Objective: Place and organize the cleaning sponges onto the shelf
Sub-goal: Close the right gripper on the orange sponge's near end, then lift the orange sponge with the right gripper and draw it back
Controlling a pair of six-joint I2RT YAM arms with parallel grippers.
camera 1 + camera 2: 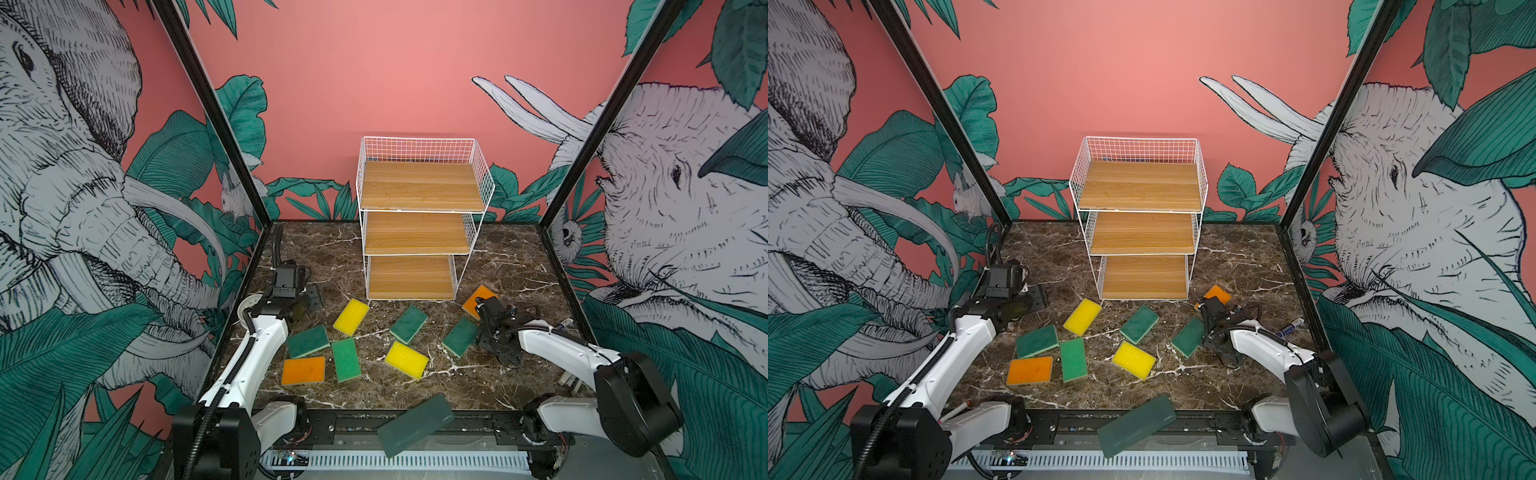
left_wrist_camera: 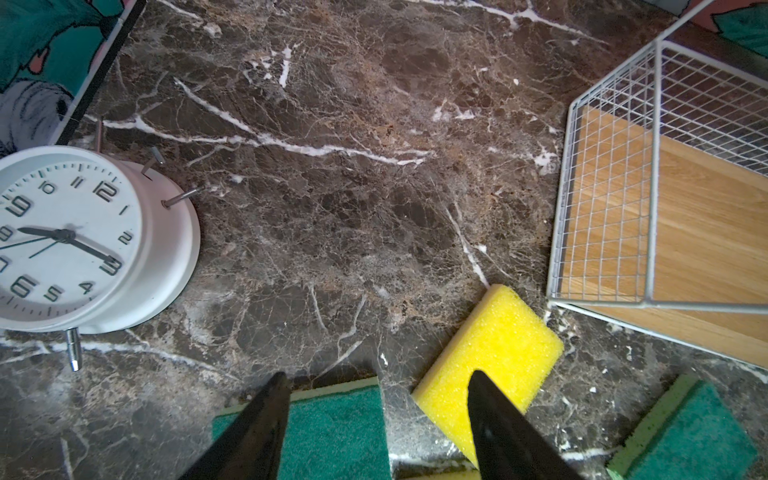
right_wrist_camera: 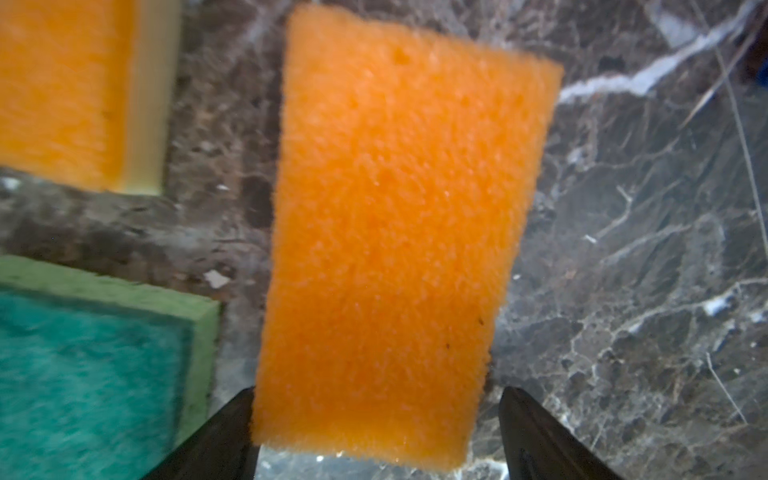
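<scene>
Orange sponge (image 3: 386, 232): porous rectangular foam, long axis running out from right gripper (image 3: 377, 390) (jaws spread wide, unclamped); left gripper (image 2: 377, 374) agape, empty.

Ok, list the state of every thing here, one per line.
shelf: upright, all three boards bare.
sponges: off the shelf, scattered flat on the table.
left gripper: open, empty.
right gripper: open, straddling an orange sponge, unclamped.
clock: lying face up.
dark slab: overhanging the table's front edge.

Orange sponge (image 3: 382, 249) looked coarse porous foam; my fingers (image 3: 536, 440) glossy black; table (image 1: 498, 257) polished marble; shelf (image 1: 409, 276) matt wood, wire.
</scene>
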